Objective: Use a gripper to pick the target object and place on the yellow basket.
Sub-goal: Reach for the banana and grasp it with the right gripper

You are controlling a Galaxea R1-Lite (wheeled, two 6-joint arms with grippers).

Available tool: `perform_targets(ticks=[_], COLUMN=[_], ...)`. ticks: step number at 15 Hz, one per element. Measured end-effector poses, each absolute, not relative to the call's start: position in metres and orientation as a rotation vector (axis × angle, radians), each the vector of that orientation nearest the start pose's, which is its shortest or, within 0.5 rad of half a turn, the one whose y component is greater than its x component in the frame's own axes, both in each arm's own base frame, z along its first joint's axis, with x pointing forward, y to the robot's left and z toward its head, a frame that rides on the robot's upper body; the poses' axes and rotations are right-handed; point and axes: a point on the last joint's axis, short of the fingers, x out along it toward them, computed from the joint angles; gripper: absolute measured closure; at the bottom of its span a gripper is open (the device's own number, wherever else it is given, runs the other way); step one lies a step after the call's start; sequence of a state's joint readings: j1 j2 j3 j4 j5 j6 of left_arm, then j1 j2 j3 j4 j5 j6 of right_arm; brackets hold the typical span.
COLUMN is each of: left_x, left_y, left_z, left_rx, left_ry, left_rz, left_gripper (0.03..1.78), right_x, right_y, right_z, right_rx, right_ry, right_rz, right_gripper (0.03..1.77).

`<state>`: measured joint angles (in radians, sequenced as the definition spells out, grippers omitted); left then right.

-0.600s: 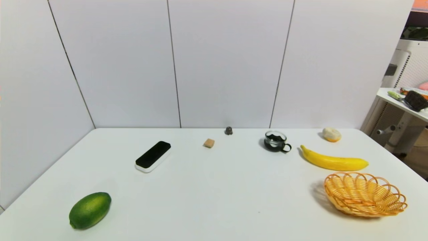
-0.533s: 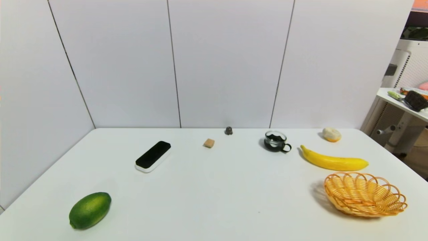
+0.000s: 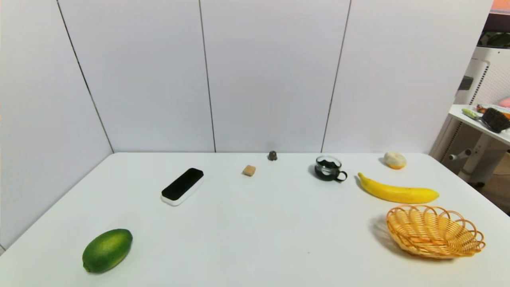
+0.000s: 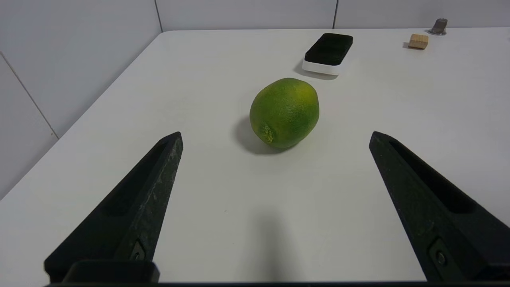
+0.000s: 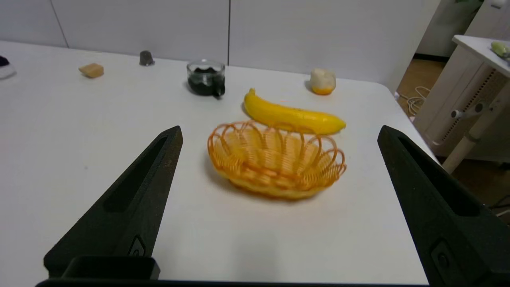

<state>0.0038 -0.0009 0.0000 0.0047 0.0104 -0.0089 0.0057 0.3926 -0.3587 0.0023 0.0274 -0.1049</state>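
Observation:
The yellow banana (image 3: pixel 398 192) (image 5: pixel 293 115) lies on the white table at the right, just behind the empty orange-yellow wicker basket (image 3: pixel 435 232) (image 5: pixel 275 161). Neither arm shows in the head view. My right gripper (image 5: pixel 279 133) hangs open near the table's front edge, facing the basket with the banana beyond it, nothing between its fingers. My left gripper (image 4: pixel 275 135) is open too, on the left side, short of a green lime-like fruit (image 4: pixel 284 113).
Along the back of the table (image 3: pixel 255 223) stand a black-and-white eraser block (image 3: pixel 182 186), a small tan cube (image 3: pixel 249 170), a dark grey cap (image 3: pixel 272 155), a glass cup of dark stuff (image 3: pixel 329 168) and a pale round lump (image 3: pixel 395 160). The green fruit (image 3: pixel 106 250) lies front left.

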Motion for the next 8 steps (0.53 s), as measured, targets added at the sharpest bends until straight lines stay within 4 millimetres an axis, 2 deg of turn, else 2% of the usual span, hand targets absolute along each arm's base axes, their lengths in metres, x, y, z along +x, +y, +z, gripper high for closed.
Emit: perform_targets(ticks=[3, 5, 6, 8], left_x=[-0.023, -0.023, -0.023, -0.023], left_y=[0.000, 0.000, 0.000, 0.000], left_z=[0.075, 0.075, 0.075, 0.075], left_rx=[-0.008, -0.008, -0.008, -0.009], left_ry=[0.004, 0.004, 0.004, 0.004], left_rz=[0.014, 0.014, 0.014, 0.014], left_gripper=[0.12, 0.12, 0.12, 0.12], right_x=[0.044, 0.086, 0.110, 0.152], right_y=[0.001, 0.000, -0.002, -0.007], right_z=[0.267, 0.315, 0.331, 0.345], right_rx=[-0.104, -0.110, -0.127, -0.180], right_ry=[0.056, 0.119, 0.166, 0.259], right_rz=[0.039, 0.026, 0.023, 0.046], right_gripper=[0.11, 0.11, 0.11, 0.11])
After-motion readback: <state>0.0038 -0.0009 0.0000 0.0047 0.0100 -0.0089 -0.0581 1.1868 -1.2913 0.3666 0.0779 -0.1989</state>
